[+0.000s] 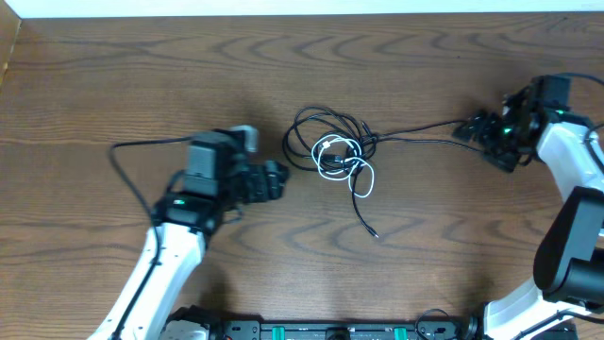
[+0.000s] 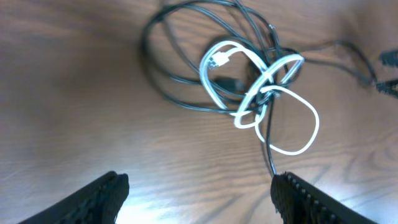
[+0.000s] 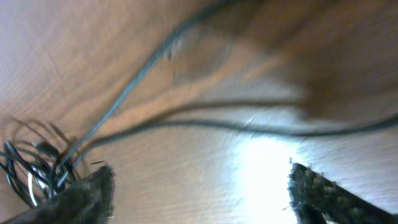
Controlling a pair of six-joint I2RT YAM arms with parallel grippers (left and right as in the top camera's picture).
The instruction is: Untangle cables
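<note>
The cables (image 1: pixel 338 151) lay in one knotted heap near the middle of the surface (image 1: pixel 94 76), not yet separated. The short white cable (image 2: pixel 273 93) was threaded through the black cables (image 2: pixel 168 68) where they bunched tightest, and one white loop hung out on the robot's side. Two black strands (image 1: pixel 415 129) ran from the knot out to the right claw (image 1: pixel 475 130). Another trailed toward the near edge and ended in a small plug (image 1: pixel 376 234).

The left claw (image 1: pixel 276 179) sat just beside the heap on its left, spread wide, with nothing between its fingers (image 2: pixel 102 199). Its wrist view looked straight at the tangle. The right claw was well apart from the heap, at the far end of the long strands, and was also spread. In its wrist view the strands crossed the wood beneath the gap between the fingers (image 3: pixel 323 193), unpinched.

I judged the step in hand to be choosing a grip, since both claws were empty, the knot was tight and most of the task remained. The next move called for a pinch on a single strand. The free white loop looked easiest for the left claw, while the right drew a black strand the opposite way. The cords were thin and lay flat, so the fingers had to come right down onto the wood, and a hard pull risked tightening the knot.
</note>
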